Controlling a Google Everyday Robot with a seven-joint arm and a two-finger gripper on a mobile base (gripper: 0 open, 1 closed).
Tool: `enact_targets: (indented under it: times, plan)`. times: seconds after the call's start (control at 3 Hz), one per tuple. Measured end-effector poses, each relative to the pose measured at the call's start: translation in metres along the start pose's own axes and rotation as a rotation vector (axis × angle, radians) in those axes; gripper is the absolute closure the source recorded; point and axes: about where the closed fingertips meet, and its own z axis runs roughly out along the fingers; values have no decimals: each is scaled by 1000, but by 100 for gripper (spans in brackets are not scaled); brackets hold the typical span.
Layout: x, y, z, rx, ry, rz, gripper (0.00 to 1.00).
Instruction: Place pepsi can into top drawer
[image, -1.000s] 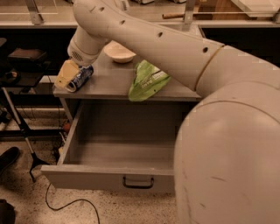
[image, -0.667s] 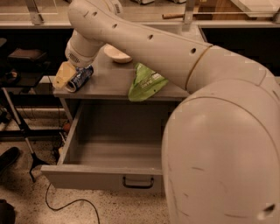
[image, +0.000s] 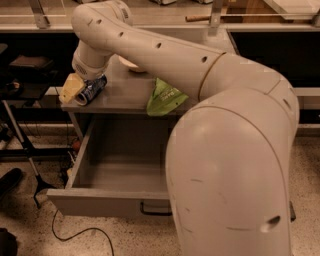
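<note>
The pepsi can (image: 95, 90), dark blue with a silver rim, lies on its side at the left end of the grey cabinet top (image: 125, 97). My gripper (image: 80, 89) is right at the can, low over the cabinet's left edge, and its yellowish tip shows just left of the can. The white arm reaches in from the right and hides part of the top. The top drawer (image: 120, 160) is pulled wide open below, grey and empty inside. Its front panel (image: 95, 202) faces me, with a dark pull handle (image: 152, 210) partly hidden by the arm.
A green chip bag (image: 165, 97) lies on the cabinet top at its front edge, above the drawer. A white bowl (image: 131, 66) sits behind it, partly hidden by the arm. A dark stand and cables (image: 30, 165) are on the floor to the left.
The arm's big near link has swung left and hides more of the drawer. The gripper and the can stay at about the same spot on the cabinet top.
</note>
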Motion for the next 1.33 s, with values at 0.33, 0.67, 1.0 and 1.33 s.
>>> enact_targets:
  times: [0.33, 0.67, 1.0, 1.33]
  plan:
    - [5, -3, 5, 8, 24, 18, 18]
    - [5, -3, 6, 9, 26, 19, 42]
    - [9, 4, -19, -6, -18, -6, 65]
    - [15, 26, -59, -46, -89, -64, 89]
